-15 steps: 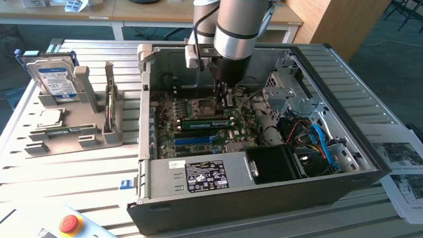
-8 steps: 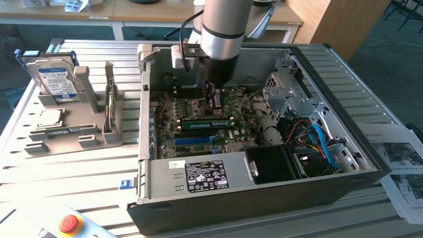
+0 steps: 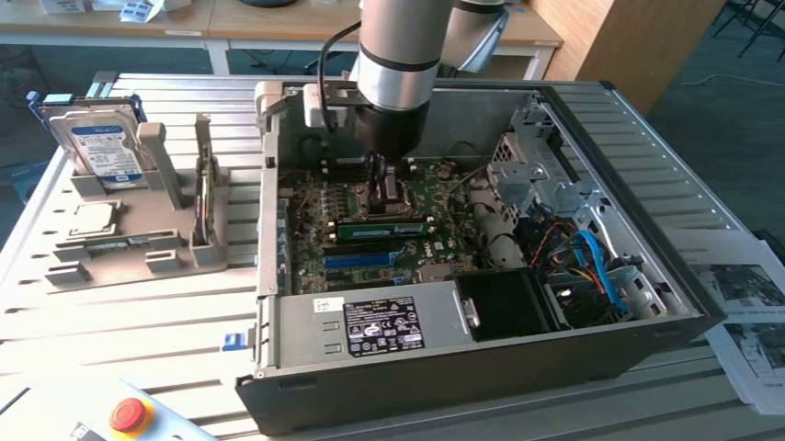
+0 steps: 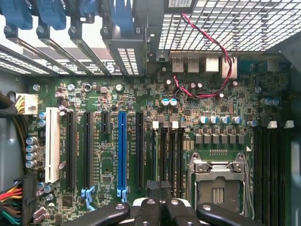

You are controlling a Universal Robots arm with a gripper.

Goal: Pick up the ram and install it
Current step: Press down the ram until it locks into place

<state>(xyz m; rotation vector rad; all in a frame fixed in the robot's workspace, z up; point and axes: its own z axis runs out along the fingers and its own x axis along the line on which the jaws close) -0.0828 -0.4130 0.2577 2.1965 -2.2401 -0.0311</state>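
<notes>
Exterior view: hand (image 3: 385, 170) lowered into open case (image 3: 687, 312) over motherboard (image 3: 429, 207), jaws shut, nothing visibly held. Ram (image 3: 382, 222) lies seated in slot just below hand, long axis running across board toward exterior view's right.

The single grey, silver-sleeved robot arm (image 3: 399, 55) hangs straight down, its wrist vertical above the black gripper (image 3: 390, 188). The gripper points downward with its jaws closed together. In the wrist view, the black fingers (image 4: 153, 214) meet near the middle, flanked by dark linkage bars with silver rivets.
</notes>
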